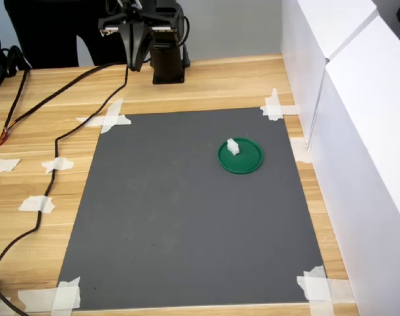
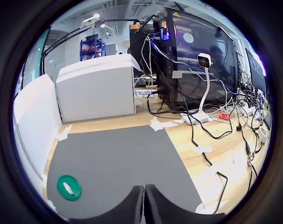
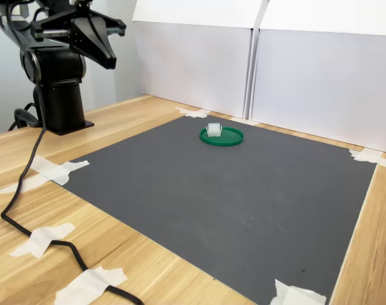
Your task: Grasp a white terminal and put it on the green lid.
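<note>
The white terminal (image 1: 232, 146) is a tiny white block resting on the green lid (image 1: 246, 160), a flat round dark-green disc on the grey mat. Both show again in the second exterior view, terminal (image 3: 213, 129) on lid (image 3: 227, 138), and in the wrist view, terminal (image 2: 67, 188) on lid (image 2: 72, 183). My gripper (image 1: 136, 64) hangs high above the table's far edge, close to the arm base and well away from the lid. It appears at upper left in the second exterior view (image 3: 110, 61). In the wrist view its fingers (image 2: 144, 205) meet with nothing between them.
The grey mat (image 1: 186, 217) is taped to the wooden table at its corners. White box walls (image 1: 358, 118) stand along the first exterior view's right. Black cables (image 1: 61, 131) run across the wood on the first exterior view's left. The arm base (image 1: 168, 62) stands behind the mat.
</note>
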